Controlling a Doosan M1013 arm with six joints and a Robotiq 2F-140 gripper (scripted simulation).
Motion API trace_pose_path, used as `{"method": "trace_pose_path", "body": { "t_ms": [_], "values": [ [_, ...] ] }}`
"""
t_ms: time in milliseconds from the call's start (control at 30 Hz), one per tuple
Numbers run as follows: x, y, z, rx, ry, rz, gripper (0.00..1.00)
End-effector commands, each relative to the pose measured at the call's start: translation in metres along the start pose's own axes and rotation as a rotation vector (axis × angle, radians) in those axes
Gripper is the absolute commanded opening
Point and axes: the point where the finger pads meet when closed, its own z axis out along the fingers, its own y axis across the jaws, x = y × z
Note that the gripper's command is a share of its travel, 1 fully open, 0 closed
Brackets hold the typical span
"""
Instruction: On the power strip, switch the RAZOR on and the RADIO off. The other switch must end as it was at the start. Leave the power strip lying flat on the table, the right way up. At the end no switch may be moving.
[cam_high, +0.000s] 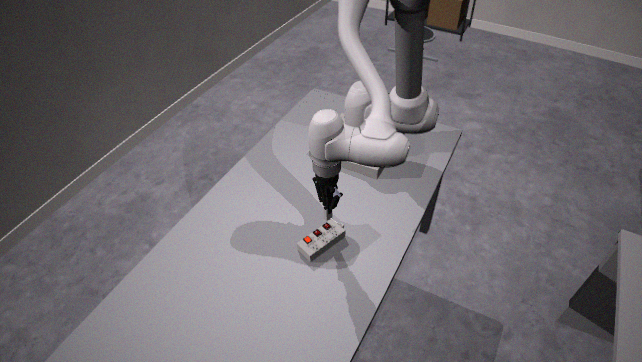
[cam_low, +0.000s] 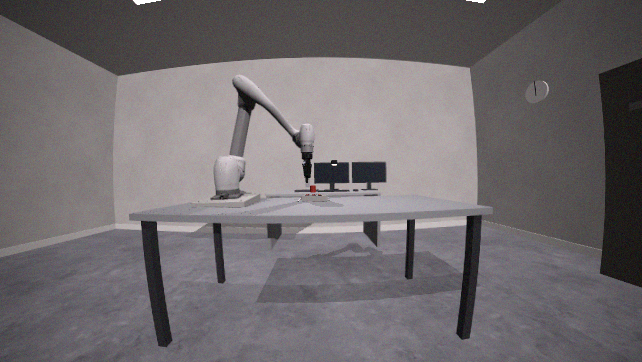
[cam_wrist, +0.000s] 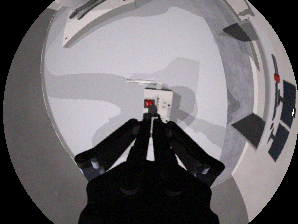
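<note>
One pale grey rectangular power strip (cam_high: 321, 241) lies flat on the light grey surface (cam_high: 200, 280), near its right edge. Long axis runs diagonally, lower left to upper right in the top view. Three red rocker switches (cam_high: 317, 232) face up in a row; nearest one brightest. Black two-finger tool (cam_high: 329, 216), fingers pressed together and holding nothing, hangs upright over the strip's far end.

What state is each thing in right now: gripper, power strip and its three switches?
Gripper: shut, holding nothing, fingertips pointing down above the strip's arm-side end.
Power strip: lying flat on the table, switches facing up.
Near-end switch: glowing bright orange-red, looks lit.
Middle switch: darker red, looks unlit.
Arm-side switch: darker red, looks unlit.
</note>
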Motion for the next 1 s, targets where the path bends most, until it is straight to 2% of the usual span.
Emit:
{"method": "trace_pose_path", "body": {
  "t_ms": [0, 433, 967],
  "values": [
    [0.000, 0.000, 0.000, 0.000, 0.000, 0.000, 0.00],
    [0.000, 0.000, 0.003, 0.000, 0.000, 0.000, 0.00],
    [0.000, 0.000, 0.019, 0.000, 0.000, 0.000, 0.00]
  ]
}}
